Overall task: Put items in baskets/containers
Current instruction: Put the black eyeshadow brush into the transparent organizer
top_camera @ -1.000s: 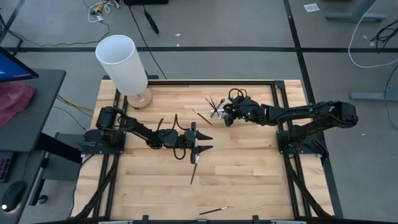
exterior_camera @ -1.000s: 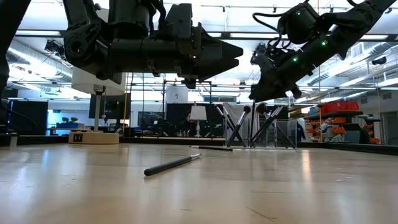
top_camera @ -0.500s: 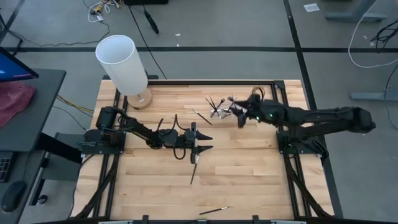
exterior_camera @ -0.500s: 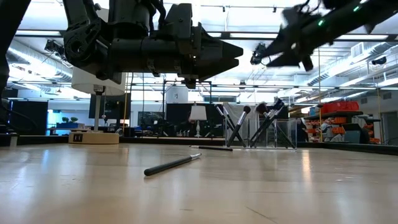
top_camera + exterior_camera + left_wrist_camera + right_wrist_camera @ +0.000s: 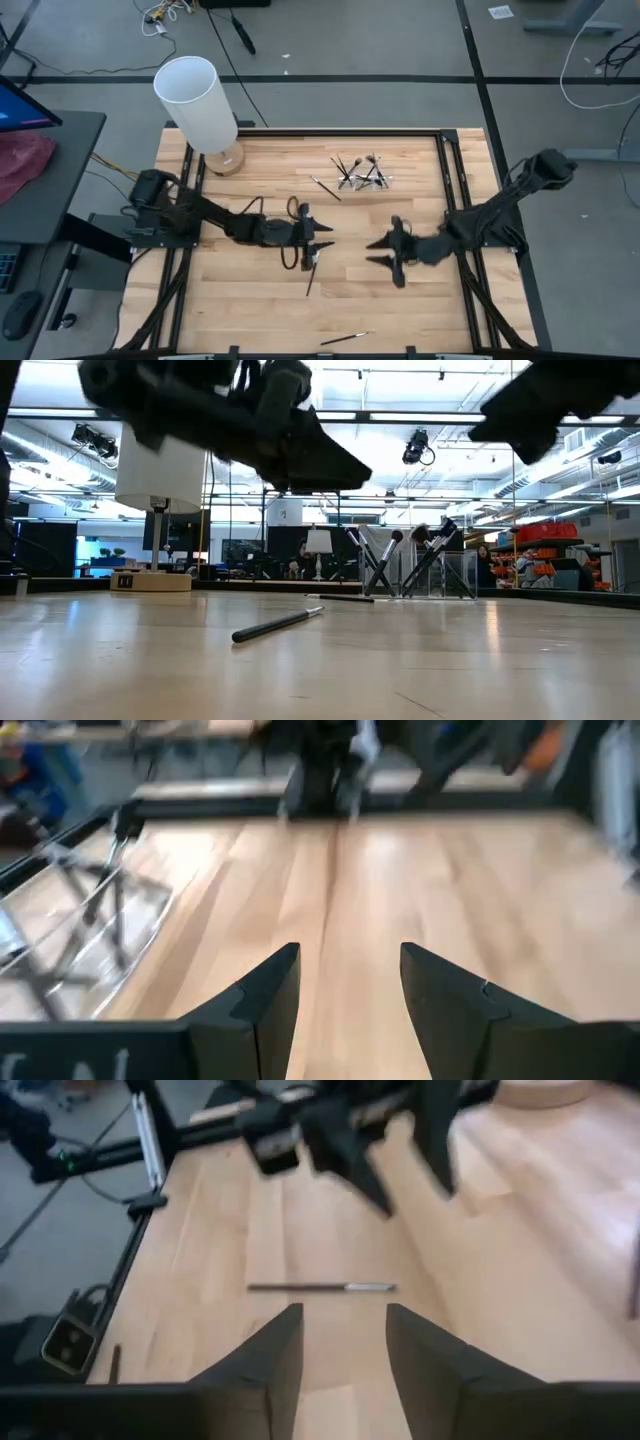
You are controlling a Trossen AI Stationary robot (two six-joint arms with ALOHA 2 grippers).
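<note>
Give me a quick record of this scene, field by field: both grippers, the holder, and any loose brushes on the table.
left gripper: open, empty, mid-table
right gripper: open, empty, mid-table, facing the left one
holder: far side of table, several brushes standing in it
brush beside holder: lying flat
middle brush: lying flat near the left gripper
near-edge brush: lying flat
white cylinder: far left corner

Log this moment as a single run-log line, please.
left gripper: open, empty, mid-table | right gripper: open, empty, facing it | brush: on table under left gripper | clear holder: several brushes standing inside
</note>
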